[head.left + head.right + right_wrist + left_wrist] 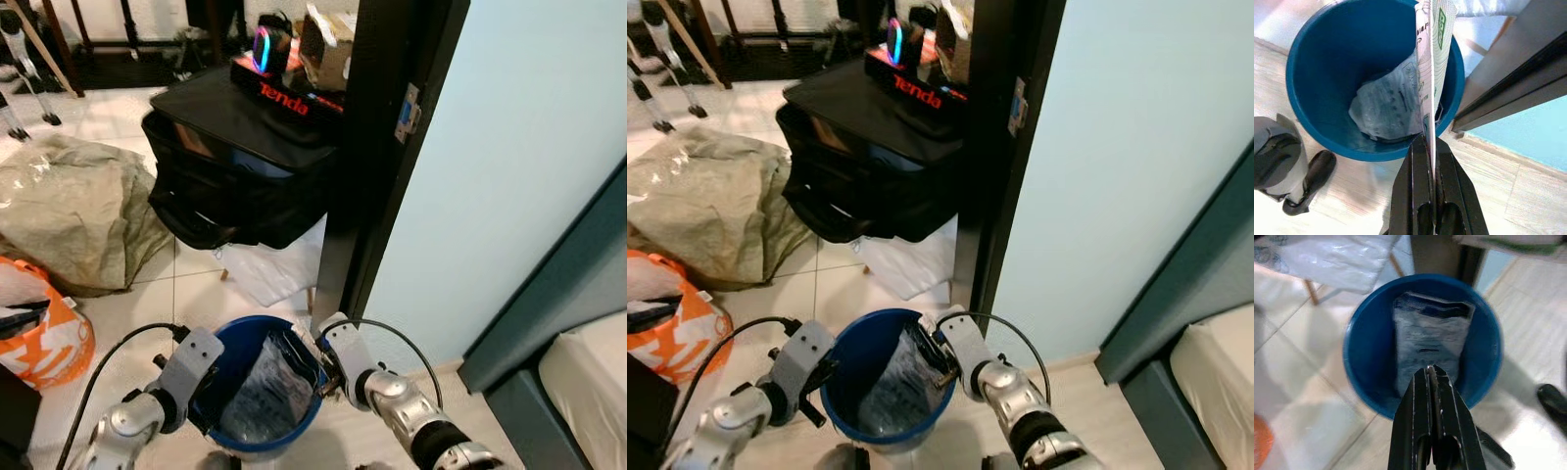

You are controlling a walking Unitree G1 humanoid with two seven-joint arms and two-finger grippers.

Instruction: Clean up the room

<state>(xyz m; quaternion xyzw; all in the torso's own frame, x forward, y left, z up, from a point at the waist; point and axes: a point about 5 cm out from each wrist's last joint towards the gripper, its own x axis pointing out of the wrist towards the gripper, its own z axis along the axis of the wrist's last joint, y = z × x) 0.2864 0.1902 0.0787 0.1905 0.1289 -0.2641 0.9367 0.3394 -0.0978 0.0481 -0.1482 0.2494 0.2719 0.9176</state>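
Blue bucket [257,431] on tiled floor [186,294] beside dark door frame [377,147]. Right gripper [1429,139] pinches plastic packet [1432,54] at rim; left gripper [1431,374] closed, empty, above bucket. Black bag [235,166] behind.

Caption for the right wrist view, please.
Right gripper shut on a plastic packet that hangs into the blue bucket beside a dark door frame.

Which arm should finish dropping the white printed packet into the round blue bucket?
Right. The right gripper is shut on the white printed packet, already over the round blue bucket. The left gripper is shut with nothing between its fingers, at the near rim.
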